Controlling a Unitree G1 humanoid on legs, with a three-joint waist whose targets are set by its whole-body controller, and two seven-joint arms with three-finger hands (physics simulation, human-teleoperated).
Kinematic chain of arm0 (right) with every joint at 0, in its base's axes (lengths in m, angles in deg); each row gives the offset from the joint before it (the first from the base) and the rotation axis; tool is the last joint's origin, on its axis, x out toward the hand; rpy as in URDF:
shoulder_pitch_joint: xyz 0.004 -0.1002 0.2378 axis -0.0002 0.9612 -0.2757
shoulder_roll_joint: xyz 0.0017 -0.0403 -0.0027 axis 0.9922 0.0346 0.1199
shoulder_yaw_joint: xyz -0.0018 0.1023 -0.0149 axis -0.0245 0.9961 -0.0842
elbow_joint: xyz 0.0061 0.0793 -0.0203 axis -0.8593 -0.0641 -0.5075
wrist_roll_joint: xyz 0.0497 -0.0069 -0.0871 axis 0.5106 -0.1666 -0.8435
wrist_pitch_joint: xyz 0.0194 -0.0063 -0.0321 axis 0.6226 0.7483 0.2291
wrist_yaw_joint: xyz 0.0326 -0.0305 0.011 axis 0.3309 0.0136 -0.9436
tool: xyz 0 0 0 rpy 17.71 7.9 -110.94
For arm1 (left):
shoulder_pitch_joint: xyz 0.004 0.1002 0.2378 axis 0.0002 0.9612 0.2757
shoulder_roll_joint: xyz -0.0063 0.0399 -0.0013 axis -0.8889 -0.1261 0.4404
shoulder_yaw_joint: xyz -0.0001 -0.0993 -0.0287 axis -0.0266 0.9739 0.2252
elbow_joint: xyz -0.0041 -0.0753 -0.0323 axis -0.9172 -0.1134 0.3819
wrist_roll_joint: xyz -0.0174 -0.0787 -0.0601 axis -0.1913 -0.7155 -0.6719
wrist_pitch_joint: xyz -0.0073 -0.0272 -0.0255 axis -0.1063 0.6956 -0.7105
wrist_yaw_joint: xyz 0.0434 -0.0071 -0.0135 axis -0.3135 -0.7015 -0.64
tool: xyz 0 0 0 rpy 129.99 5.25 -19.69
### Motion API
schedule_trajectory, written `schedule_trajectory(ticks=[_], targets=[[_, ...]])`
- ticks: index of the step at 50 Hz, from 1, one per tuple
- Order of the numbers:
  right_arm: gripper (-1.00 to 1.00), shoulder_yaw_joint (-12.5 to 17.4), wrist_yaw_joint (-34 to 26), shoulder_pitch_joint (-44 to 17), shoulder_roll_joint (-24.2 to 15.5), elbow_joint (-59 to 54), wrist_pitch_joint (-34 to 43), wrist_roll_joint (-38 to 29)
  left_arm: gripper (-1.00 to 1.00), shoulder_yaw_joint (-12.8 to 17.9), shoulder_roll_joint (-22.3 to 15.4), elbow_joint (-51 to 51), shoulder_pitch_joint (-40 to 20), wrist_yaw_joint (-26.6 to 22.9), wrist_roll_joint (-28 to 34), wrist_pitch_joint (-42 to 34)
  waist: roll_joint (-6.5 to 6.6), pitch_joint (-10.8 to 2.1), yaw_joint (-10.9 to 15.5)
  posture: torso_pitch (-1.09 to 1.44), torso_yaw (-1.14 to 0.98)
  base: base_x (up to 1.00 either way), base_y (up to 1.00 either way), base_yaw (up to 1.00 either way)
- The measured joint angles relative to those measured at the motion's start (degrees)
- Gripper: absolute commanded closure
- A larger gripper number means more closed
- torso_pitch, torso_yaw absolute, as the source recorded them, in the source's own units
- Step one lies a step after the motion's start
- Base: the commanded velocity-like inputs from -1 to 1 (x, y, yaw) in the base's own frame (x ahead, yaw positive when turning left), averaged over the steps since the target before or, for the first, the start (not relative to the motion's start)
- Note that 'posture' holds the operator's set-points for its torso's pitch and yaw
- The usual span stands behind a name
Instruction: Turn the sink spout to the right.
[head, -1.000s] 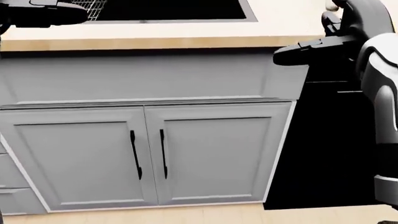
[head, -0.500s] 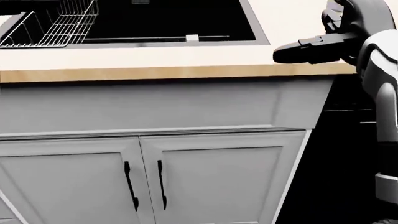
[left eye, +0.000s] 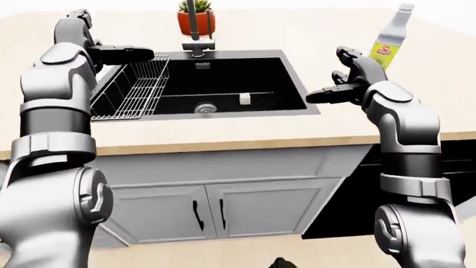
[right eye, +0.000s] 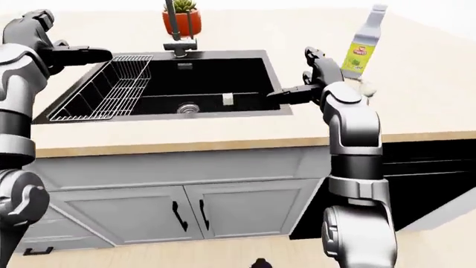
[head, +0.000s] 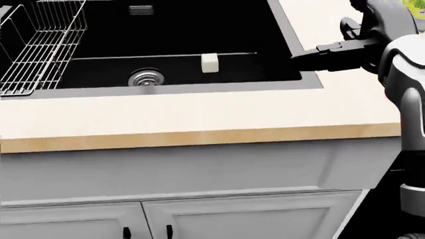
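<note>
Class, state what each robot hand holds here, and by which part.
Nothing. The left hand and right hand both hover open above the counter, clear of the faucet.

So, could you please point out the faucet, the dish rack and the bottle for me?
faucet point(left eye: 195, 42): left-eye view, on its base, at the sink's top edge.
dish rack point(left eye: 138, 89): left-eye view, on the wire wall, in the sink's left part.
bottle point(left eye: 390, 42): left-eye view, on its labelled body.

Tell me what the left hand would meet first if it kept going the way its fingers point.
Probably the faucet. The left hand points toward the left-eye view's right, above the dish rack; depth is unclear, so it might pass it.
</note>
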Motion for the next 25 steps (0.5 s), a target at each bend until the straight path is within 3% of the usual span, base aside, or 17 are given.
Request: schedule_trajectory(ticks=[4,6,7,9,11,15,18,23,25], targets=[[-1.00,0.42,0.05,-1.22,-0.56,1.15,0.26,-0.19,-1.00,0.35,-1.04,2.47,-0.95,-0.39,0.36,0.37,-4.13,-2.05,0.21,0.00,0.00,0.10,0.00,0.00],[-1.00,1.03,0.23,-1.45,-0.99,1.25,-0.53,-0.44,-1.00,0.33,-0.65,1.91,-0.55,-0.73,0.28,0.96,-3.03,-1.39,-0.07,0.00,0.00,0.10,0.00,0.00],[-1.00,1.17,0.35,-1.35,-1.05,0.84,-0.56,-0.66,-1.00,0.04,-0.41,2.17,-0.57,-1.04,0.16,1.03,-3.29,-1.36,-0.37,0.00,0.00,0.10,0.00,0.00],[-1.00,0.88,0.39,-1.40,-0.98,-0.07,-0.15,-1.00,-1.00,-0.29,-0.51,3.40,-1.03,-1.52,0.07,1.33,-3.64,-2.17,-0.55,0.00,0.00,0.10,0.00,0.00],[-1.00,0.66,0.21,-1.59,-0.95,-0.05,-0.04,-1.07,-1.00,-0.12,-1.12,4.43,-1.58,-1.53,0.27,1.96,-2.86,-2.95,-0.33,0.00,0.00,0.09,0.00,0.00],[-1.00,0.93,0.01,-1.75,-1.07,0.48,-0.61,-1.06,-1.00,0.39,-2.20,5.49,-2.66,-0.73,0.99,3.44,0.06,-2.97,0.16,0.00,0.00,0.10,0.00,0.00],[-1.00,1.00,-0.11,-2.44,-1.41,-0.08,-0.11,-1.11,-1.00,0.57,-2.39,6.79,-3.19,-0.41,1.08,4.71,3.49,-3.21,0.19,0.00,0.00,0.10,0.00,0.00],[-1.00,-0.38,-0.63,-1.44,-0.28,-0.28,0.78,-0.60,-1.00,0.96,-3.06,8.99,-1.83,-0.14,1.15,4.71,3.03,-2.81,0.93,0.00,0.00,0.10,0.00,0.00],[-1.00,-0.05,-0.65,-1.40,-0.37,-0.29,1.07,-0.59,-1.00,0.81,-2.95,9.19,-1.90,-0.19,1.10,4.14,1.93,-2.87,0.93,0.00,0.00,0.10,0.00,0.00]])
